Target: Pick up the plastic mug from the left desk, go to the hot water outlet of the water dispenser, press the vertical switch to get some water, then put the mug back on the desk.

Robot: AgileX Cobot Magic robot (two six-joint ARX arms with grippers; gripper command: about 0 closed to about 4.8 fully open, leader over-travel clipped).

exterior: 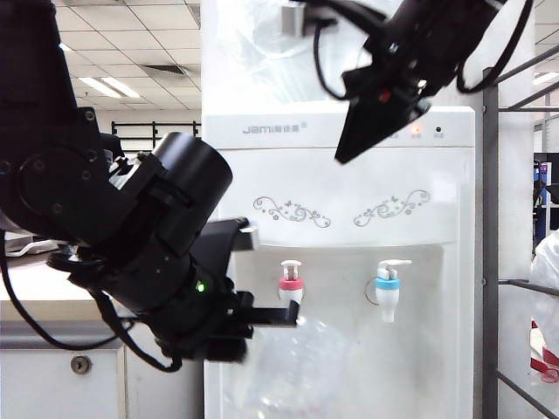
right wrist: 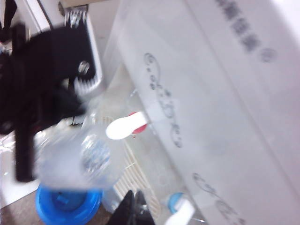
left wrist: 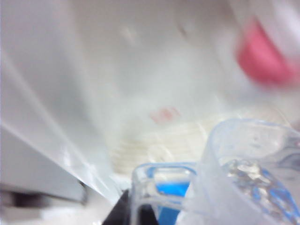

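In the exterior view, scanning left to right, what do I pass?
left desk → left gripper, shut on the plastic mug → hot water outlet with red collar → right gripper, shut, up high before the water dispenser → blue-collared tap.

I'm looking into an office: grid ceiling tiles (exterior: 131, 35) with fluorescent panels (exterior: 109, 87), a white water dispenser (exterior: 349, 201), and a keyed bench (exterior: 52, 301).

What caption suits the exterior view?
Left pincer holds the plastic mug under the hot water outlet; right pincer hangs above.
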